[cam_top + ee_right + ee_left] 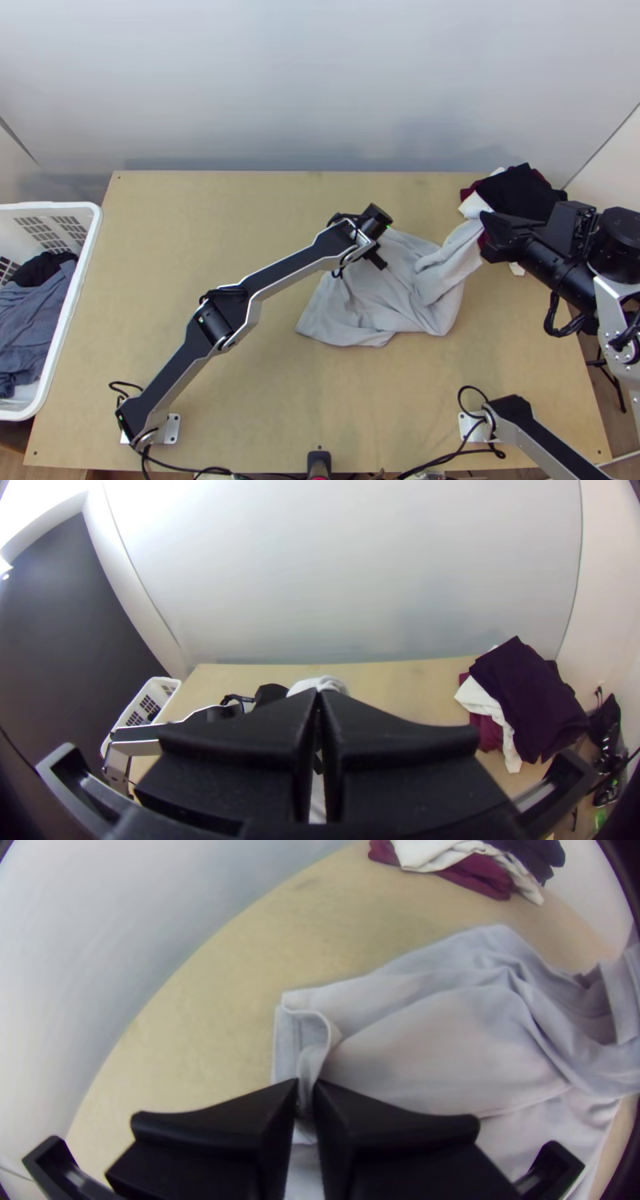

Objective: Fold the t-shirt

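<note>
At the middle and right of the surface (200,208), the pale grey t-shirt (400,296) lies rumpled, 1 portion raised. The left end effector (381,262) pinches a fold near an edge; the right end effector (485,232) pinches the raised portion. Far right corner: piled clothes (518,190).

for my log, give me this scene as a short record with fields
t-shirt: light grey, rumpled, not neatly folded, one part raised off the table
left gripper: shut on a narrow fold
right gripper: shut on the raised part
clothes pile: dark, white and maroon, far right corner
basket: white, at the table's left, clothes inside
</note>
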You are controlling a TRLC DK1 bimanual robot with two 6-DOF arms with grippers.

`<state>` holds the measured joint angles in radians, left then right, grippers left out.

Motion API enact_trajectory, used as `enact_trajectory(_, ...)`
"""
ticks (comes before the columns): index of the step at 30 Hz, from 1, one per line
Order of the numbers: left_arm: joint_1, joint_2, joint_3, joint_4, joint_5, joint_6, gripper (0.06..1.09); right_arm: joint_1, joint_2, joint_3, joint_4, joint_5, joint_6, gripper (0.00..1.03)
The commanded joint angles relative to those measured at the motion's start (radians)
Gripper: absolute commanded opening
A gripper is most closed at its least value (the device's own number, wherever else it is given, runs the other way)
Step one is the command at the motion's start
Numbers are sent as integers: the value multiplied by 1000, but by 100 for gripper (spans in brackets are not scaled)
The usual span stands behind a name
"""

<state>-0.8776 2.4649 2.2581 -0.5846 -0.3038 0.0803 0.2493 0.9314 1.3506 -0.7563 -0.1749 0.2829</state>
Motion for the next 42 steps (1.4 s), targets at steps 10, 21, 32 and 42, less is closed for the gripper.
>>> enact_trajectory(10, 80, -106, -11, 2, -11, -47, 9, 4, 0, -31, 38, 2, -11, 3)
enact_trajectory(21, 173, -417, -14, -156, -8, -76, 9, -7, -5, -21, 54, 3, -17, 3)
enact_trajectory(32, 335, -767, -34, -233, -3, -76, 9, -180, 78, 220, 46, 3, -39, 3)
enact_trajectory(42, 506, -1028, -32, -239, -17, -113, 9, -424, 253, 544, 31, 91, 78, 3)
